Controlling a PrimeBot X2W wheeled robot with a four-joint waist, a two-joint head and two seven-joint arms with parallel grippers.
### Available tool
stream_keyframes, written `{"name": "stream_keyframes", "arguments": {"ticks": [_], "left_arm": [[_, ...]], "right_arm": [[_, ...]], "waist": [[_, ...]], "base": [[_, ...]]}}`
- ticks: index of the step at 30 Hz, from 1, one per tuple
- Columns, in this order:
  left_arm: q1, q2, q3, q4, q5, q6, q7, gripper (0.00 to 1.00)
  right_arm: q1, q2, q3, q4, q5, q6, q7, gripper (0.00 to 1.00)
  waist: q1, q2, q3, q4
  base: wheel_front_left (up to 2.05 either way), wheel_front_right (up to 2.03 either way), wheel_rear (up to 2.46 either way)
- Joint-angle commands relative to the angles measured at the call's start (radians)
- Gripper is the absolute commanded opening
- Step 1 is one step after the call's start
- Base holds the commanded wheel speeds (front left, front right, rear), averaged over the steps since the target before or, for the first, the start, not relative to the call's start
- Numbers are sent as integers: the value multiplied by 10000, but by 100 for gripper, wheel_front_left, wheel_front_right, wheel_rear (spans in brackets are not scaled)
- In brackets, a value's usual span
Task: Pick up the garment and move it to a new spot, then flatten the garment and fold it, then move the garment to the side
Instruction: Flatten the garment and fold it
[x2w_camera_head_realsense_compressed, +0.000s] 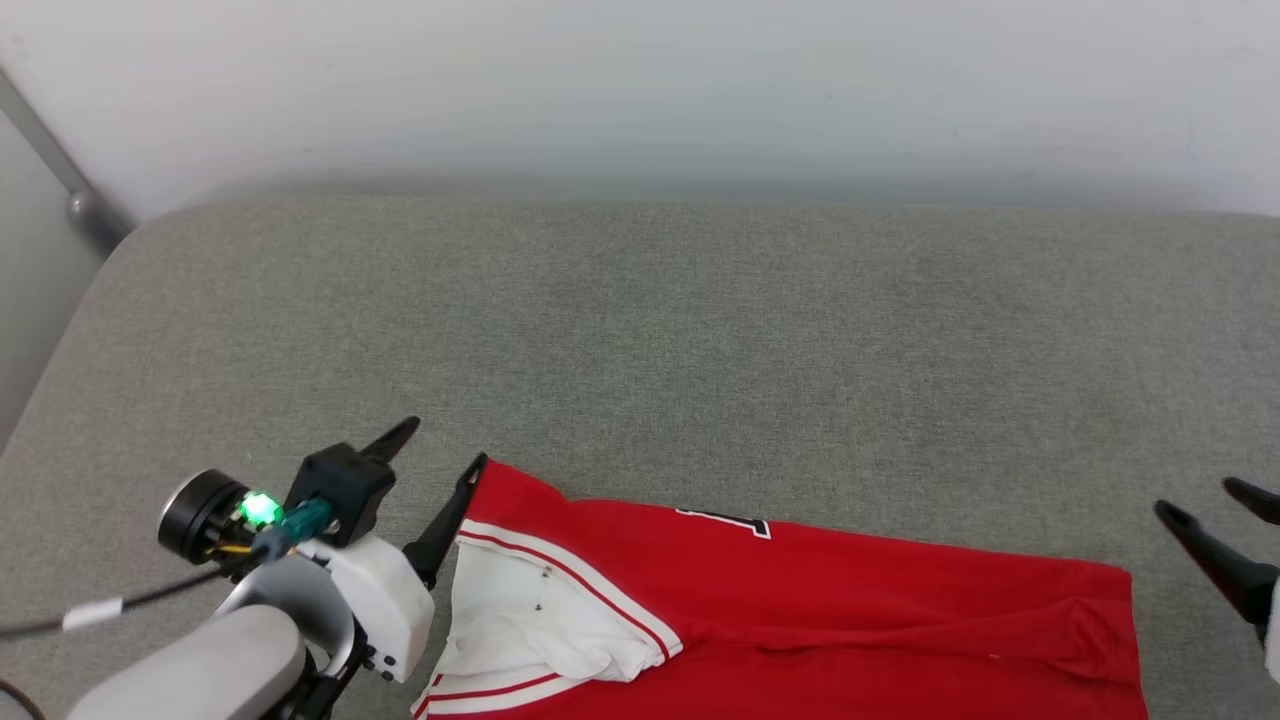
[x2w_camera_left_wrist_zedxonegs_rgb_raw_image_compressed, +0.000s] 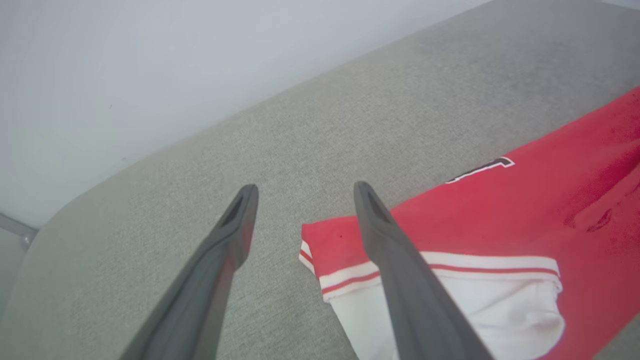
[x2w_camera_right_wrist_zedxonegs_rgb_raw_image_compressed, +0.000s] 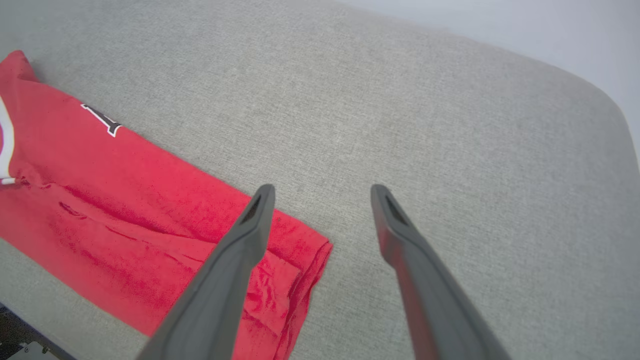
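Observation:
The red garment (x2w_camera_head_realsense_compressed: 850, 600) lies folded into a long band along the near edge of the grey cushion, its white sleeve (x2w_camera_head_realsense_compressed: 520, 610) and striped trim at the left end. Dark lettering (x2w_camera_head_realsense_compressed: 725, 522) peeks out at its far edge. My left gripper (x2w_camera_head_realsense_compressed: 445, 445) is open at the band's left corner, one finger over the red corner, holding nothing. In the left wrist view the garment (x2w_camera_left_wrist_zedxonegs_rgb_raw_image_compressed: 500, 210) runs off to the right of the fingers (x2w_camera_left_wrist_zedxonegs_rgb_raw_image_compressed: 390, 240). My right gripper (x2w_camera_head_realsense_compressed: 1205, 500) is open just past the band's right end (x2w_camera_right_wrist_zedxonegs_rgb_raw_image_compressed: 305, 260), with no fabric between its fingers.
The grey fabric cushion (x2w_camera_head_realsense_compressed: 650, 330) stretches wide behind the garment, with a pale wall (x2w_camera_head_realsense_compressed: 640, 90) beyond it. A metal bar (x2w_camera_head_realsense_compressed: 70, 180) slants down at the far left corner. The cushion's rounded left edge drops off near my left arm.

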Motion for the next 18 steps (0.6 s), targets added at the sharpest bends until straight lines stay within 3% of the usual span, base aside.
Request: {"name": "stream_keyframes", "arguments": {"ticks": [1, 6, 10, 13, 18], "left_arm": [[323, -105, 161, 116, 153, 404, -572, 100], [1058, -649, 1154, 368, 563, 1920, -1538, 100], [1821, -1187, 2479, -80, 1470, 2672, -1590, 100], [2533, -1652, 3442, -364, 2152, 2901, -1583, 100], [3497, -2447, 4948, -614, 3288, 2763, -1586, 100]], "right_arm": [[391, 269, -451, 108, -138, -5, -128, 100], [1435, 1200, -2080, 501, -151, -5, -173, 100], [2011, 1903, -2691, 844, 29, -5, -1, 100], [2159, 2443, -2807, 1065, 262, -5, 109, 100], [2131, 3130, -2545, 1348, 738, -5, 508, 100]], "waist": [[1, 0, 16, 16], [1, 0, 107, 84], [1, 0, 264, 144], [1, 0, 415, 206], [1, 0, 615, 322]], "base": [[0, 0, 0], [0, 0, 0], [0, 0, 0], [0, 0, 0], [0, 0, 0]]}}
